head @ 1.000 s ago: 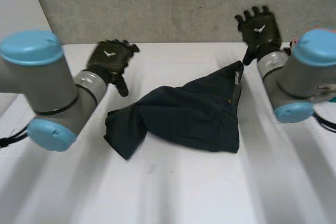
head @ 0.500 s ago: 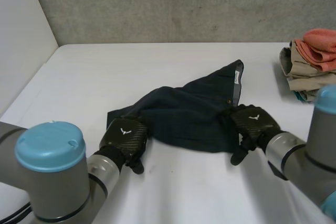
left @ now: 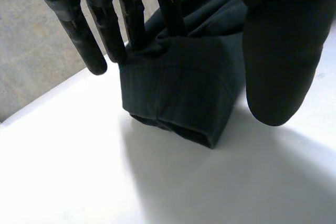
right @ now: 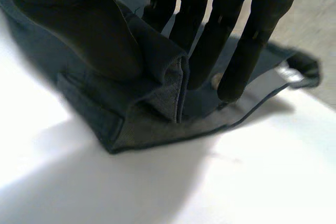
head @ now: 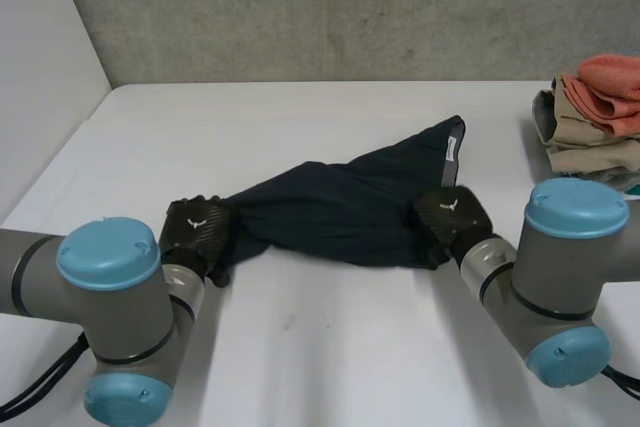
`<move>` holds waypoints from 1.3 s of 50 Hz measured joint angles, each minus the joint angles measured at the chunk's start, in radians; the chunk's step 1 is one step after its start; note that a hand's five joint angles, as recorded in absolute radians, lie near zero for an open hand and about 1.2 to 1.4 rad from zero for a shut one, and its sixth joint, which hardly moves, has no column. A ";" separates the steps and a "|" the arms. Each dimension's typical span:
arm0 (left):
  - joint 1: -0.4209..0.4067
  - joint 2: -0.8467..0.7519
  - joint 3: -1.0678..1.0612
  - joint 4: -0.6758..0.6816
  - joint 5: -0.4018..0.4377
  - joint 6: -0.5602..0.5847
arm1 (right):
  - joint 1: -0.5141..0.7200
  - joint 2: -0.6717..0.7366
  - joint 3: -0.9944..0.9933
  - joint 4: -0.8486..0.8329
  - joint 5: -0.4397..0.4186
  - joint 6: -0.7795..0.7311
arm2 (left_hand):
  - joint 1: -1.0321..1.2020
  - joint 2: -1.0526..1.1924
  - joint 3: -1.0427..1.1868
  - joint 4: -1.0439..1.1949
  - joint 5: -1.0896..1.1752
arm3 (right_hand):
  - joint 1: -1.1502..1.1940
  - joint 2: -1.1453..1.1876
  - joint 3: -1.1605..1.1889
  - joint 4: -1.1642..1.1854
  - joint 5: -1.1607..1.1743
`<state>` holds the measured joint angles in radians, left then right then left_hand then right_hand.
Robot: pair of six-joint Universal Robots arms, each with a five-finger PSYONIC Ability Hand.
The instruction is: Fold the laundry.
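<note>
The dark garment (head: 340,212) is pinched at its ends by the left hand (head: 197,230) and right hand (head: 452,215); both ends should be raised together, kept taut.

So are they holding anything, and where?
Both hold the dark blue garment: the left robot hand pinches one end's hem, the right robot hand a folded edge at the other end.
</note>
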<state>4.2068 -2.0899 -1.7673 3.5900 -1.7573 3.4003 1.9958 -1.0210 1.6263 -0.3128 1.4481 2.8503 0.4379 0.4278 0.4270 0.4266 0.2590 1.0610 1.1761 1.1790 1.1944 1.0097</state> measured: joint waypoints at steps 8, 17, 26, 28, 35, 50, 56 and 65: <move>0.053 -0.022 0.027 0.071 0.098 0.123 | -0.009 -0.158 0.026 0.033 0.008 -0.042 | 0.063 0.086 0.088 0.091 0.084 | 0.000 0.000 0.005 0.000 0.002; 0.105 -0.017 0.015 0.098 0.303 0.157 | -0.011 -0.235 0.037 0.130 -0.003 -0.070 | 0.714 0.757 0.755 0.766 0.724 | 0.018 0.000 0.005 0.001 0.005; 0.109 0.195 -0.030 0.023 0.351 0.132 | -0.018 -0.315 -0.017 0.207 -0.002 -0.137 | 0.714 0.761 0.760 0.768 0.724 | 0.018 0.000 0.005 0.002 0.005; 0.108 0.317 -0.042 -0.030 0.351 0.112 | -0.031 -0.360 -0.065 0.264 -0.002 -0.187 | 0.714 0.761 0.760 0.768 0.724 | 0.018 0.000 0.005 0.003 0.005; 0.115 0.595 -0.015 -0.205 0.363 0.025 | -0.075 -0.443 -0.238 0.414 0.000 -0.300 | 0.714 0.761 0.762 0.769 0.725 | 0.043 0.000 0.008 0.003 0.005; 0.143 0.462 0.137 -0.287 0.465 -0.029 | -0.105 -0.266 -0.411 0.454 0.014 -0.312 | 0.714 0.766 0.762 0.772 0.748 | 0.053 0.000 0.009 0.003 0.007; 0.154 0.183 0.387 -0.196 0.469 -0.004 | -0.082 -0.079 -0.553 0.341 0.075 -0.268 | 0.714 0.768 0.763 0.772 0.748 | 0.053 0.006 0.012 0.003 0.008; 0.153 0.034 0.794 0.043 0.443 0.042 | -0.058 0.013 -0.744 -0.253 0.118 -0.139 | 0.714 0.769 0.766 0.773 0.748 | 0.054 0.006 0.013 0.004 0.008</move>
<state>4.3593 -2.0562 -0.9734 3.6327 -1.3138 3.4418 1.9380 -1.0081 0.8828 -0.5654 1.5659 2.7112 1.1522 1.1965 1.1929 1.1992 1.0073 1.1145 1.1821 1.1916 1.1986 1.0173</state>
